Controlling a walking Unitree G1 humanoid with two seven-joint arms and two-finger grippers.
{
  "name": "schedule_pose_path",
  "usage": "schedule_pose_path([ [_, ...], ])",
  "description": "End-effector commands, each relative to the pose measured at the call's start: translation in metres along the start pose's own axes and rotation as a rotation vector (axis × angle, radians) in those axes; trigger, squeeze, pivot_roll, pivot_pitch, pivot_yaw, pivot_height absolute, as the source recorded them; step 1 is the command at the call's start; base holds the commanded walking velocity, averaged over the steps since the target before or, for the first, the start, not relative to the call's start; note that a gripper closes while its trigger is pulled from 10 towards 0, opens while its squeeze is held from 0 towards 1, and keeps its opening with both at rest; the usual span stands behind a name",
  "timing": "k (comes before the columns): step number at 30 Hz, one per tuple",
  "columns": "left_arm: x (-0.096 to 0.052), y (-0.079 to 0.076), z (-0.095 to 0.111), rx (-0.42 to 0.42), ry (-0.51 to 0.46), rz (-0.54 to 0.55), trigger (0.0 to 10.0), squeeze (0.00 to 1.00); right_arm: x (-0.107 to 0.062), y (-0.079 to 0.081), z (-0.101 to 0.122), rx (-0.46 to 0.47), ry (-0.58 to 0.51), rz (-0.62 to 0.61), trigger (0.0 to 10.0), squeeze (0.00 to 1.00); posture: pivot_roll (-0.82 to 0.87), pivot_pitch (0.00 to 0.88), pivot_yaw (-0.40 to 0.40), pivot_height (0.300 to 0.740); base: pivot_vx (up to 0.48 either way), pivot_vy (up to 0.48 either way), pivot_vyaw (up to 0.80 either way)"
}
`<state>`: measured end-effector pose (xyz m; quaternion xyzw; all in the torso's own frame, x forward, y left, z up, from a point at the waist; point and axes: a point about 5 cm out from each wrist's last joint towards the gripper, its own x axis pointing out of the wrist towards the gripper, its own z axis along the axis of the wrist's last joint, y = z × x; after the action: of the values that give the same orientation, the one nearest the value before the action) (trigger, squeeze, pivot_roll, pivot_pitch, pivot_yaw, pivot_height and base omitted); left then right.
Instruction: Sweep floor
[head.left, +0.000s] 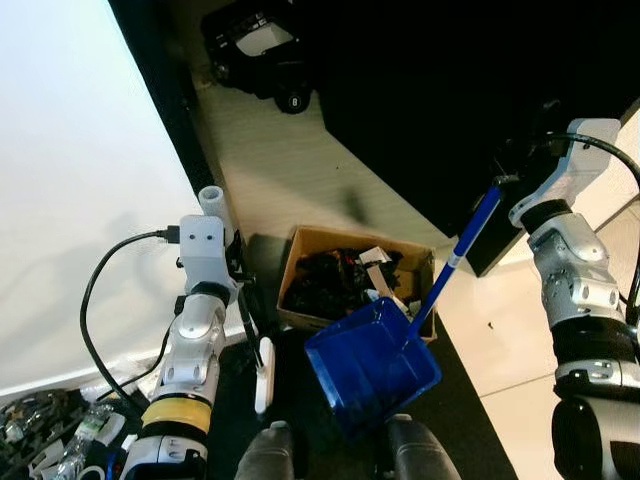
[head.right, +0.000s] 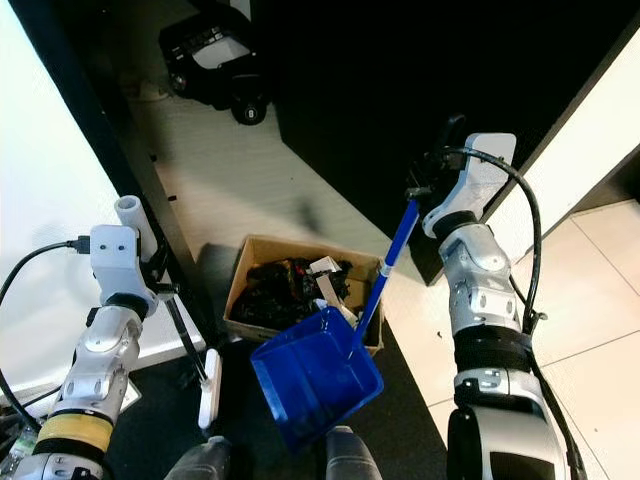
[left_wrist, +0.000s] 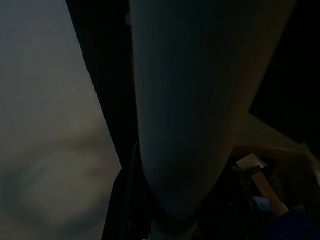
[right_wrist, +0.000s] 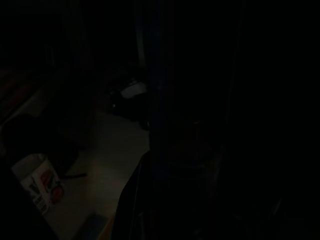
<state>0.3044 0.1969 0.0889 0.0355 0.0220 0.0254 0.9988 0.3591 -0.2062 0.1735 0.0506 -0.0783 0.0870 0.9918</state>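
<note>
Two arms framed the scene from my head cameras. My right gripper was raised high on the right, clenched on the top of the blue handle of a dustpan. That handle slanted down to the blue pan, which hung tilted over the near right corner of a cardboard box full of dark scraps. The box sat on the pale floor, against the edge of a dark cabinet. A black machine lay farther off on the same floor.

My left gripper was low on the left, near the box's left side; a white pipe-like handle stood up beside the wrist and a thin dark rod ran down to a white piece. Those fingers were clamped on the white handle.

From the left wrist, I saw a broad pale cylinder, blurred, with the box's contents dim behind it.

From the right wrist, nearly all was dark: the handle's dim blue shaft, the machine, some pale floor and a white object with red markings showed.
</note>
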Motion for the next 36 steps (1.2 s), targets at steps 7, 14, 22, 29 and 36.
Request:
schedule_pose_path([
  [7,-0.002,-0.005,-0.003,0.009,0.018,-0.021,10.0,0.00,-0.016,0.012,-0.042,0.078,0.188,-0.012,10.0,0.00,0.00,0.127,-0.017,0.740,-0.340,0.000,0.00],
  [14,-0.002,-0.008,-0.003,0.005,0.017,-0.030,10.0,0.00,-0.018,0.017,-0.045,0.081,0.198,-0.012,10.0,0.00,0.00,0.119,-0.019,0.740,-0.338,0.000,0.00],
  [22,-0.002,-0.007,-0.003,0.007,0.018,-0.031,10.0,0.00,-0.018,0.022,-0.046,0.086,0.208,-0.005,10.0,0.00,0.00,0.118,-0.019,0.740,-0.325,0.000,0.00],
  [29,-0.002,-0.005,-0.003,0.008,0.018,-0.028,10.0,0.00,-0.018,0.023,-0.046,0.087,0.212,-0.002,10.0,0.00,0.00,0.120,-0.020,0.740,-0.324,0.000,0.00],
  [36,-0.002,-0.006,-0.003,0.007,0.019,-0.027,10.0,0.00,-0.019,0.025,-0.048,0.090,0.222,0.003,10.0,0.00,0.00,0.121,-0.022,0.740,-0.322,0.000,0.00],
])
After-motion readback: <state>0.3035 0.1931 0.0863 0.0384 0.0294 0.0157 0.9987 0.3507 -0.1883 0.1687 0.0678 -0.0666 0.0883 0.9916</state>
